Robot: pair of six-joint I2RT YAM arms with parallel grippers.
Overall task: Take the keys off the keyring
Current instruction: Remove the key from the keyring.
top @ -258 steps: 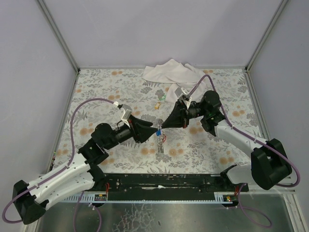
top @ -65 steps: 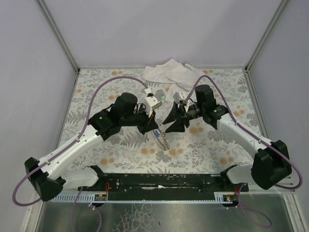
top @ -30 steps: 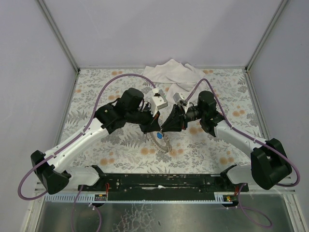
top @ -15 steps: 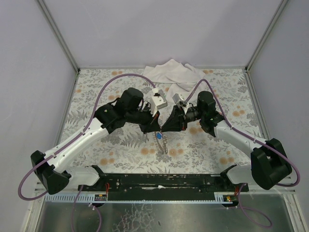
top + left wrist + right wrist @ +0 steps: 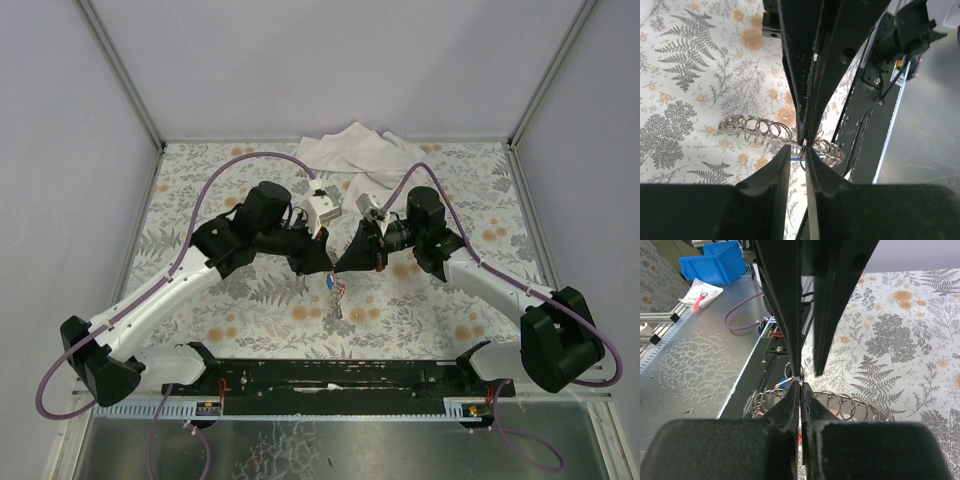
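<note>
The keyring (image 5: 337,302), a silvery chain of linked rings, hangs from between my two gripper tips and hangs in the air above the floral table. It also shows in the left wrist view (image 5: 755,127) and the right wrist view (image 5: 855,405). A blue key (image 5: 329,283) hangs at its top end, also seen from the right wrist (image 5: 784,383). My right gripper (image 5: 801,388) is shut on a small ring of the chain. My left gripper (image 5: 799,157) faces it tip to tip, jaws a narrow gap apart, the ring against one finger. Other keys are hidden.
A white cloth (image 5: 350,150) lies at the back edge of the table. The black mounting rail (image 5: 340,375) runs along the near edge, just below the chain. A blue bin (image 5: 720,262) stands off the table. Walls enclose the left, right and back.
The chain's loop has narrowed and now hangs straighter under the tips. Both grippers stayed together at the centre, shifting only slightly.
</note>
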